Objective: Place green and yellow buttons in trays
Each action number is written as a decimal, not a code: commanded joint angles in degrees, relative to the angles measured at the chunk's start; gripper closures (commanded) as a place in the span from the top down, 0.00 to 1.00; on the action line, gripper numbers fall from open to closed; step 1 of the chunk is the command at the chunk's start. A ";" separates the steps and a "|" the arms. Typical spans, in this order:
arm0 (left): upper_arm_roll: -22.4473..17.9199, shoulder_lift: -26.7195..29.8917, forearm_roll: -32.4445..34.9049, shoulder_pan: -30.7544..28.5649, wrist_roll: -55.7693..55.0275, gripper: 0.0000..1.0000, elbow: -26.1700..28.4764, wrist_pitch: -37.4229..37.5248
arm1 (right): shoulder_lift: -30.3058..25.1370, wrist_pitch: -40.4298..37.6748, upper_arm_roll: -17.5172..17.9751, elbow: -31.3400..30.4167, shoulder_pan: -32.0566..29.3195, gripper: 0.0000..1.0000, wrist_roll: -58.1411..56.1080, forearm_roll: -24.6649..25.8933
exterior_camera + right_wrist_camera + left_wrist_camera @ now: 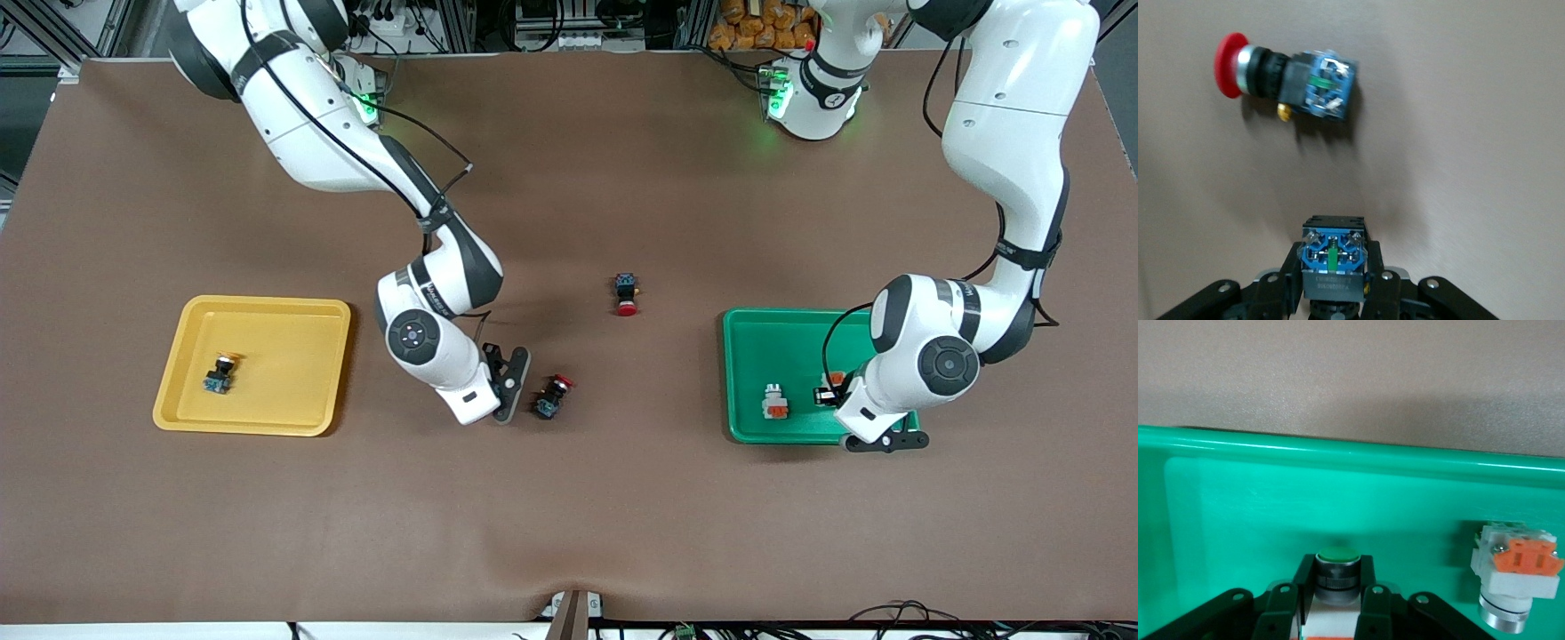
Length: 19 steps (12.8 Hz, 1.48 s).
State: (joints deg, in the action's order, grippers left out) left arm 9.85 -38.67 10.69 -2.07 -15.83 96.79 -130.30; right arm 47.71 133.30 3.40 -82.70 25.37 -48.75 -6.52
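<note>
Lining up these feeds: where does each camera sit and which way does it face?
Front: high across the table, facing both arms and the yellow tray, green tray.
Left wrist: looks into the green tray past left gripper clamping a green-capped button.
Right wrist: looks at tabletop past right gripper clamping a blue-bodied switch.
Front and right wrist share the red-capped switch.

Yellow-capped button [220,372] in yellow tray [267,311], white-orange button [774,403] in green tray [742,356]

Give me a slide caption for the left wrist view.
Left hand grips a green-capped button over the green tray, beside a second button lying inside.
</note>
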 commanded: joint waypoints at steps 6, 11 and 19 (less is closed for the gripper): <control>0.26 1.57 0.47 -0.66 0.45 1.00 -0.46 -0.31 | -12.37 -20.86 0.64 -1.32 -19.45 0.00 -7.19 -0.51; 0.00 5.43 0.92 -0.66 0.45 1.00 -4.67 0.91 | -11.94 -22.47 0.46 -5.79 -28.53 0.36 -24.71 0.10; 1.84 18.34 0.04 -0.31 1.06 1.00 -6.61 18.56 | -22.81 -33.96 0.99 -5.01 -26.78 1.00 -8.76 0.01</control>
State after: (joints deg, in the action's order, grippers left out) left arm 11.10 -23.82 10.68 -2.30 -15.69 89.10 -115.60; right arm 30.73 102.52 4.08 -85.97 -2.00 -62.91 -6.54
